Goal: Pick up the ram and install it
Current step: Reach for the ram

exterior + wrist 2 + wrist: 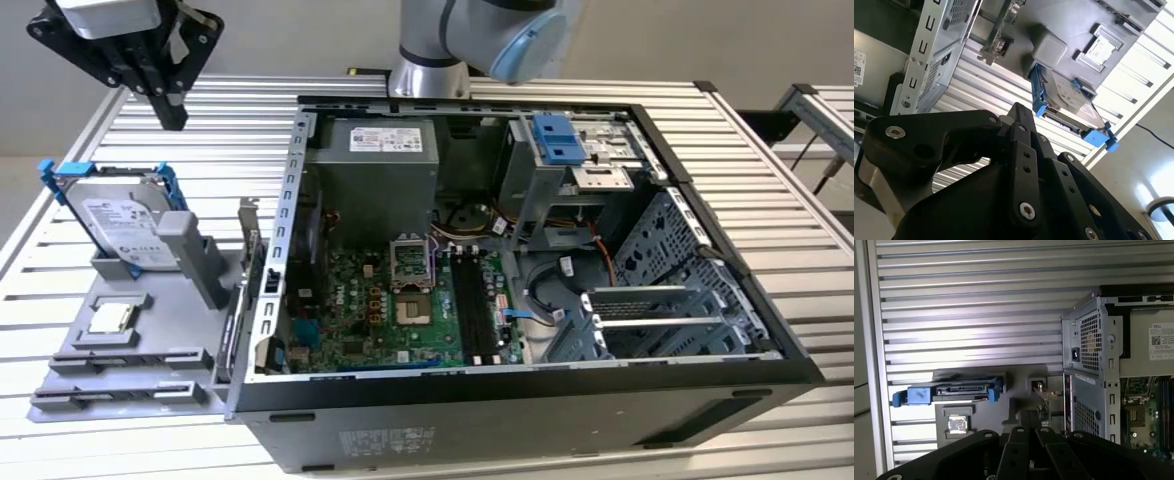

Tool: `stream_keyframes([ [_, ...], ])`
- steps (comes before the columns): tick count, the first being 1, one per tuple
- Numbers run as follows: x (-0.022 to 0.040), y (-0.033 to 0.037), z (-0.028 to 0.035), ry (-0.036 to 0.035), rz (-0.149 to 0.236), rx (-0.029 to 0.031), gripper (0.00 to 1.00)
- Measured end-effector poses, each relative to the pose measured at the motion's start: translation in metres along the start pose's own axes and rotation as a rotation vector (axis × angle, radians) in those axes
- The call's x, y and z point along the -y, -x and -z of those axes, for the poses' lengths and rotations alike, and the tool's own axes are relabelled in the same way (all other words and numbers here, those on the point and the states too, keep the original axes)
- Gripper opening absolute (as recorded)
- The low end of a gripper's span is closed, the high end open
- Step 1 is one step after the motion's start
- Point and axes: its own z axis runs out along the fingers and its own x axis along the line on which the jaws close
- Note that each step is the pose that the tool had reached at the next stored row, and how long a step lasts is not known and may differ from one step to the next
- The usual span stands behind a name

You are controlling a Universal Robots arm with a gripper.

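End effector (1018,114) over slatted table (979,92), blue-bracketed HDD (1072,100) nearby.

The hand (172,120) hangs raised, pointing straight down — its fingers (166,98) pinched together.

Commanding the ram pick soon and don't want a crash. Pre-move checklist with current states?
1. Is the pincer empty: ok. It is shut on nothing, up above the table.
2. Is the ram located: cannot tell. Two long thin holders sit at the front of the grey fixture, but whether they hold sticks can't be made out.
3. Is the computer case open: ok. The motherboard is exposed.
4. Are the memory slots free: ok. They look empty.
5. Is the hard drive clear of the pincer: ok. They are apart, and the drive stands on the fixture in its blue bracket.
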Motion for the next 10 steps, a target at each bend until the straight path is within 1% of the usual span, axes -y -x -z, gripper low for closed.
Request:
stream_keyframes([
  [10, 0.0016, -0.0233, 0.0004, -0.0001, 0.000, -0.0009, 0.00],
])
